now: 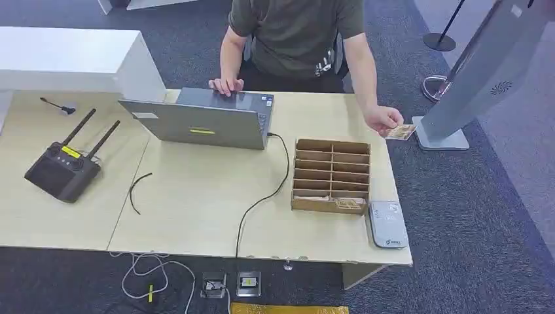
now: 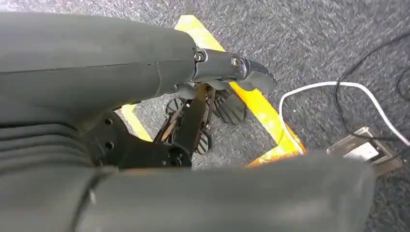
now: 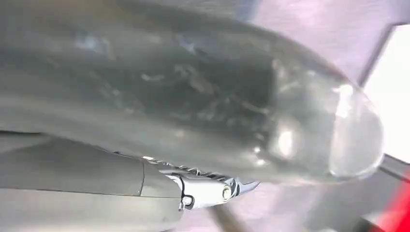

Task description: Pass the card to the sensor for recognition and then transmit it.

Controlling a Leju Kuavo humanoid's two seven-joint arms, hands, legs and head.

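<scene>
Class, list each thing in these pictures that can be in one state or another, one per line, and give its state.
Laptop: lid open, cable plugged into its side.
Card: held in a person's hand past the table edge.
Wooden slotted box: upper slots empty, front slots hold cards.
Card reader: flat on the table, nothing on it.
Remote controller: antennas raised.
Left robot hand: hanging over the floor, holding nothing.

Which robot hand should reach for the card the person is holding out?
Probably the right. The person's hand holds the card past the table's right edge, with the grey sensor on that side too. The left hand hangs toward the floor.
</scene>
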